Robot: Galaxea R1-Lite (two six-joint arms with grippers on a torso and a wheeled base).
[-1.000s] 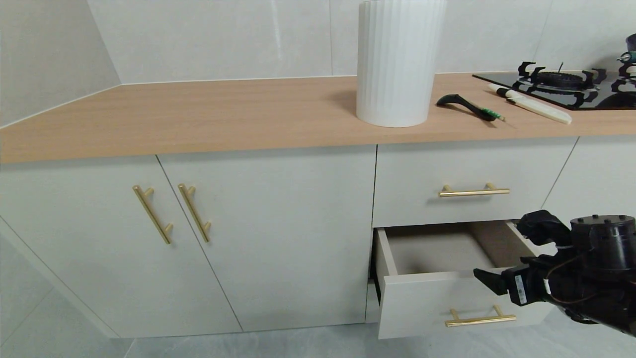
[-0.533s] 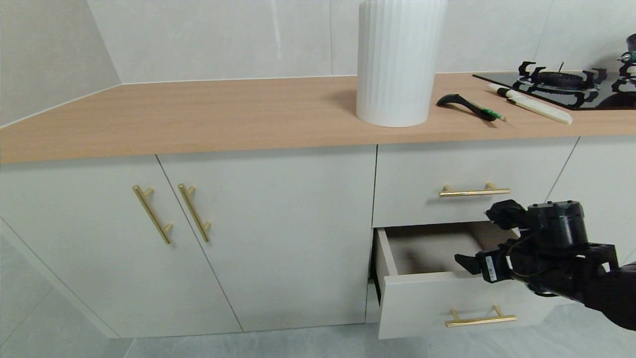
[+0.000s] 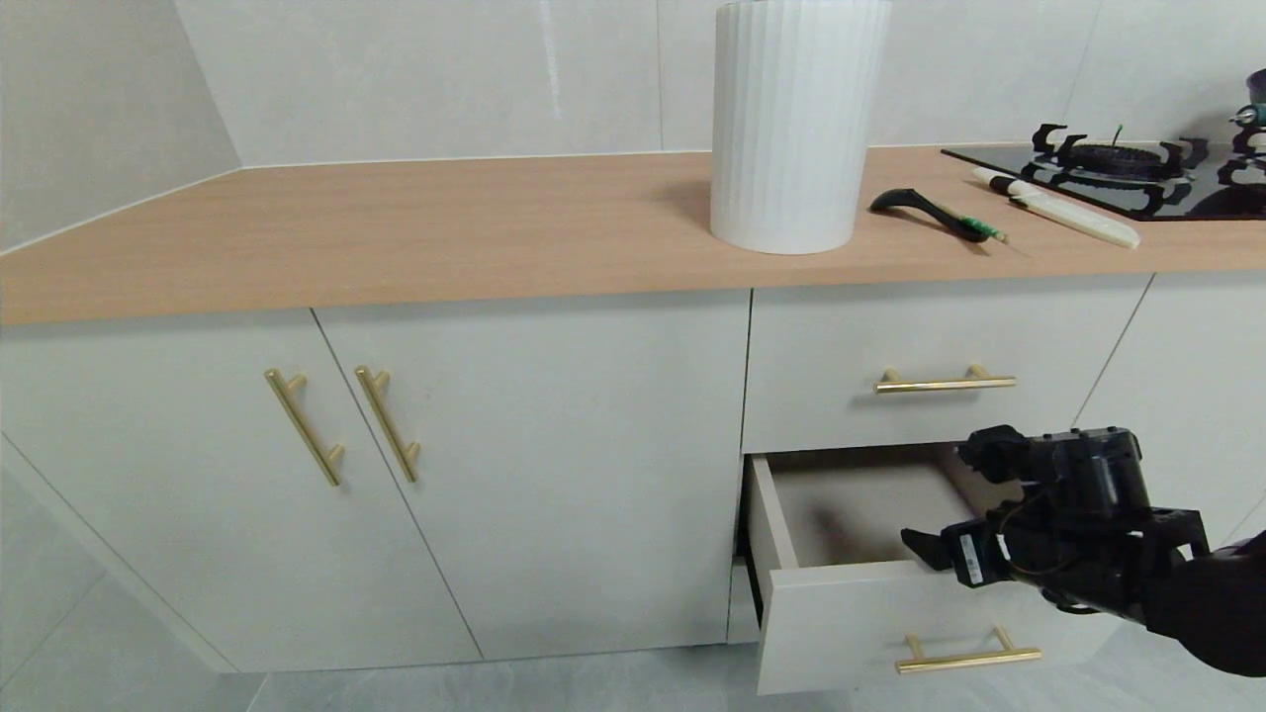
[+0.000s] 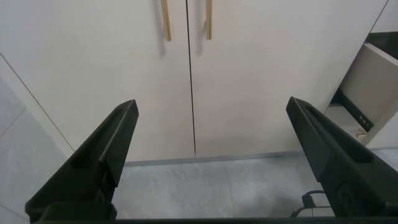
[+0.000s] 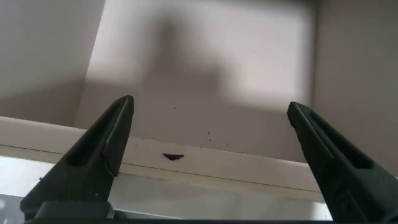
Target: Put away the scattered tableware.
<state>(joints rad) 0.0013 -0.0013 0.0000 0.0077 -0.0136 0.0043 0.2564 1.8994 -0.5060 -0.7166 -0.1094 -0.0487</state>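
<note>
In the lower right of the frame, the right gripper (image 3: 948, 497), spread wide, is at the open drawer (image 3: 851, 623); the left gripper (image 4: 211, 134) is also wide.

No writing can be read; the white label (image 3: 973, 563) on the right gripper (image 3: 933, 493) is too small to decipher.

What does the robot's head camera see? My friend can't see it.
The right gripper hangs open over the front of a pulled-out lower drawer. Above, a wooden counter holds a white ribbed container, a black utensil and a knife.
</note>
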